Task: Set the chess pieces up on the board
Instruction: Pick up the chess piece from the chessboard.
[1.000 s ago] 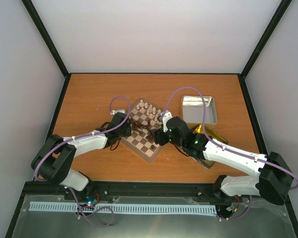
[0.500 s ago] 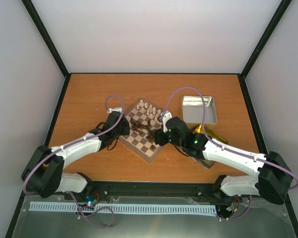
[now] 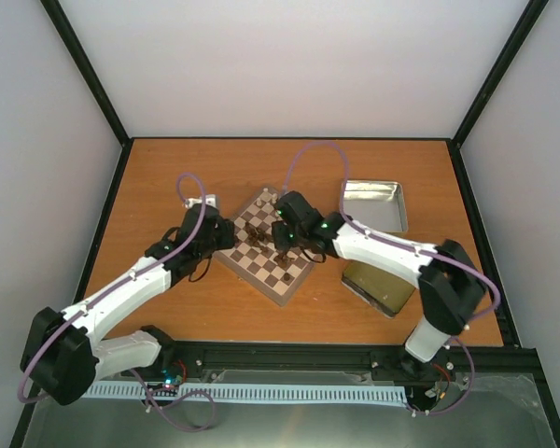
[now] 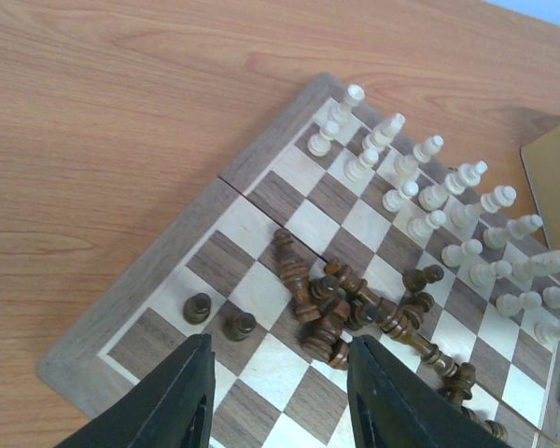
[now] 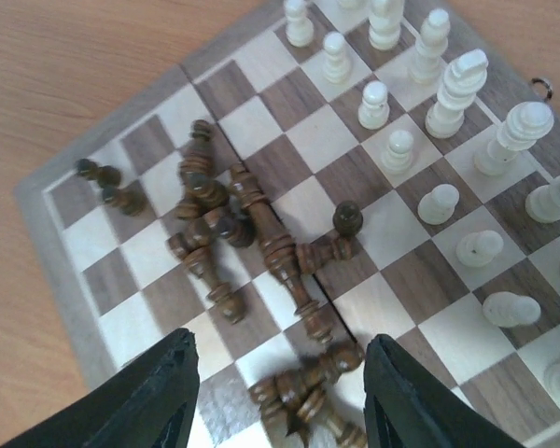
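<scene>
- So, tools first: the left gripper (image 4: 280, 359) has its fingers spread with nothing between them, hanging over the board (image 4: 112, 313) by one corner. The right gripper (image 5: 280, 359) is spread and empty too, over a different edge of the board.
- The dark chess pieces (image 4: 341, 313) are mostly lying in a tangled heap around mid-board, several touching or crossing each other.
- Two dark pawns (image 4: 197, 308) already stand upright on squares near the left gripper's corner, apart from the heap.
- I'd go for a piece on the fringe of the heap, not a buried one. Dragging one out from under its neighbours probably rolls the rest.
- Turn the wrist so the fingers straddle the stem crosswise. Pinching along the length looks like a good way to squirt it out.
- Gripping near the head seems smart, so the base can tip down onto its square.
- The cream pieces (image 4: 429, 196) stand in two neat rows on the far side, close to the heap. A low sweep could bowl them over, so lift straight up before moving sideways.
- With both arms over one small board, taking turns seems safer.
- The open tin (image 3: 373, 205) sits on the table (image 3: 168, 177) just beside the board; nothing to do there.
</scene>
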Robot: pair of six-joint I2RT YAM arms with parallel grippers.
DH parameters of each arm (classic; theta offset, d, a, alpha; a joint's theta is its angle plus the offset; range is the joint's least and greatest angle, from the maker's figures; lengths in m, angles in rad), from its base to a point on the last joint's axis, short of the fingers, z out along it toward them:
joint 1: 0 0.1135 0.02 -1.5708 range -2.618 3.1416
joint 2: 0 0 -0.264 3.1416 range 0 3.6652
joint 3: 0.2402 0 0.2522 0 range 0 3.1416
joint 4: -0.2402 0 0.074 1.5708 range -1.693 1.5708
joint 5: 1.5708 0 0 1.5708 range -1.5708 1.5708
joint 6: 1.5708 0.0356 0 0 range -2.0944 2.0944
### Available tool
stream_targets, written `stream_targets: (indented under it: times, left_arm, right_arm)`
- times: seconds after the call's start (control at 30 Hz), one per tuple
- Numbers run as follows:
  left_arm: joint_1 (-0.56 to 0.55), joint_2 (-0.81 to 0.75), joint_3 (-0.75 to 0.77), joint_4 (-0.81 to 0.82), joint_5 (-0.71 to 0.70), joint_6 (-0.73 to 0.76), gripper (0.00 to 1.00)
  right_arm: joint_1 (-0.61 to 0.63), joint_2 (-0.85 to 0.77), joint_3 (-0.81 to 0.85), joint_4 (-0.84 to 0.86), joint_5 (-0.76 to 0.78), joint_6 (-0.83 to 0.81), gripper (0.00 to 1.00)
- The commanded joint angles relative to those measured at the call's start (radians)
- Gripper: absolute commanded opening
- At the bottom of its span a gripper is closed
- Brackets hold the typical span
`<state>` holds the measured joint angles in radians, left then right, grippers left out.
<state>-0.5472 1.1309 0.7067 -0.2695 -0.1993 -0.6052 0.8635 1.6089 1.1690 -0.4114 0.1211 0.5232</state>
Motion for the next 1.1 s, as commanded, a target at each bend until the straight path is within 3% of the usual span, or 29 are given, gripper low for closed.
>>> stream_targets:
  times: [0.0,0.2,0.37,0.97,1.07]
  left_arm:
    - [0.065,-0.068,0.047,-0.081,0.016,-0.015,0.41]
    - [0.108,-0.175,0.04,-0.109,0.007,0.009,0.47]
    - [0.112,-0.197,0.041,-0.118,0.007,0.024,0.48]
    - [0.112,-0.198,0.035,-0.11,0.023,0.028,0.49]
    - [0.112,-0.199,0.038,-0.112,0.024,0.03,0.49]
  right_arm:
    - [-0.015,0.128,0.112,-0.127,0.034,0.013,0.48]
    - [-0.017,0.275,0.255,-0.192,0.105,-0.014,0.38]
    - [-0.017,0.333,0.298,-0.197,0.195,0.021,0.37]
    - [-0.041,0.474,0.422,-0.239,0.166,0.036,0.25]
    - [-0.046,0.488,0.435,-0.247,0.151,0.035,0.19]
